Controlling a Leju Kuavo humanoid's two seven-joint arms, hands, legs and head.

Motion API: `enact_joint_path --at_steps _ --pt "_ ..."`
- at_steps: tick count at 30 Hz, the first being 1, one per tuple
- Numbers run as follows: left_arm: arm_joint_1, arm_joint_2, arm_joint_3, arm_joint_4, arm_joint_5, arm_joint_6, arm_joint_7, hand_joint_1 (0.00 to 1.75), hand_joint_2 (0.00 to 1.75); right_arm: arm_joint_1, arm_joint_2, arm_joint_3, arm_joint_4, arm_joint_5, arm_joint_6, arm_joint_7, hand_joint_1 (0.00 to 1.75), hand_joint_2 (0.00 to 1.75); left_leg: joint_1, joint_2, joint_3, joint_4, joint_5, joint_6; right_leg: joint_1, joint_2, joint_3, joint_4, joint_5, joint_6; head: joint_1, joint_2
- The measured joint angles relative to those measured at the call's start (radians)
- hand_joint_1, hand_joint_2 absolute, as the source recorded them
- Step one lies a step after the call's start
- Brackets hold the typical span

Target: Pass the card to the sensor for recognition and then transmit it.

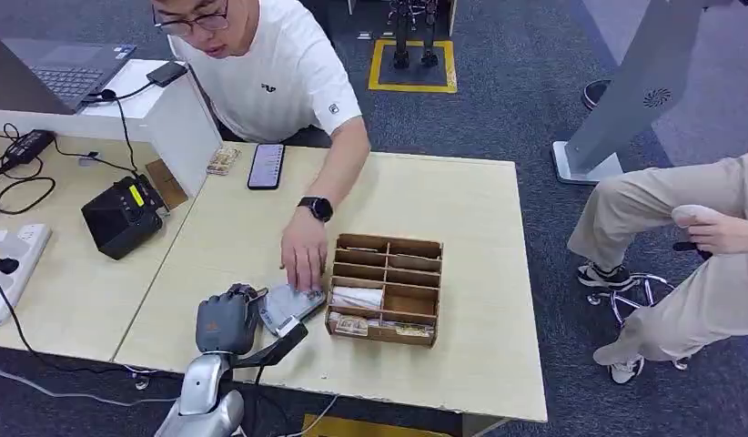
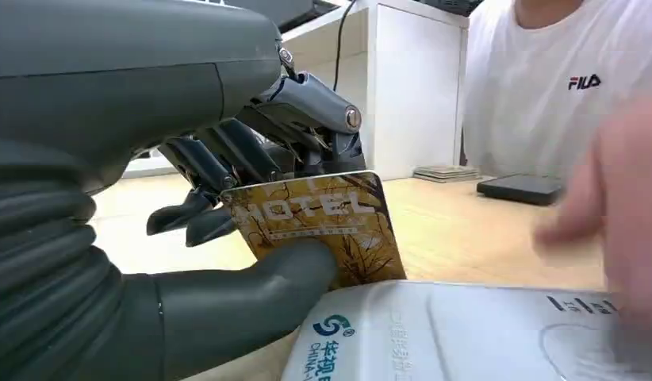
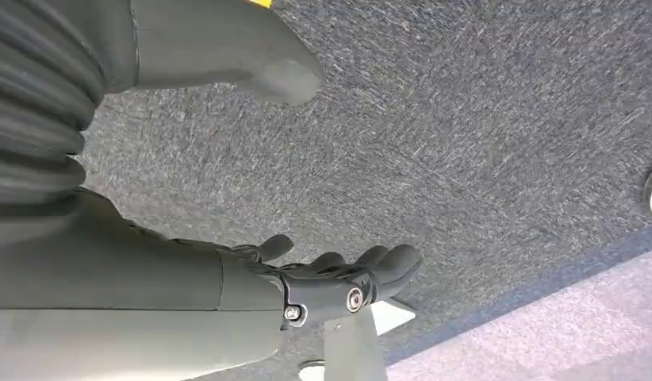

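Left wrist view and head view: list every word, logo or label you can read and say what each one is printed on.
"HOTEL" on the gold card that the left hand holds; the small line beneath it is too blurred to read.
"FILA" on the person's white shirt.
"CHINA-" beside a round logo and Chinese characters I cannot make out, on the white sensor.
The black device's yellow label and the phone screen are too small to read.

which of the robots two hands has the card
The left hand: its thumb and fingers pinch the golden-brown "HOTEL" card above the white reader. The right hand hangs empty over grey carpet.
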Motion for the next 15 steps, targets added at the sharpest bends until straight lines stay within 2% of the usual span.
enact_joint_path --at_steps 8,15 --pt "-0.002 0.007 -0.020 -0.005 0.063 0.034 -0.001 1.75 1.75 0.000 0.000 0.000 0.000 0.000 0.000 -0.008 0.00 1.75 0.000 0.000 0.001 0.000 0.000 0.000 0.000 0.000 0.001 0.000 0.000 0.000 0.000 0.000" --pt "0.019 0.006 -0.019 -0.092 0.113 0.038 -0.025 1.75 1.75 0.000 0.000 0.000 0.000 0.003 0.000 -0.008 0.00 1.75 0.000 -0.001 0.000 0.000 0.000 0.000 0.000 0.000 0.000 0.000 0.000 0.000 0.000 0.000"
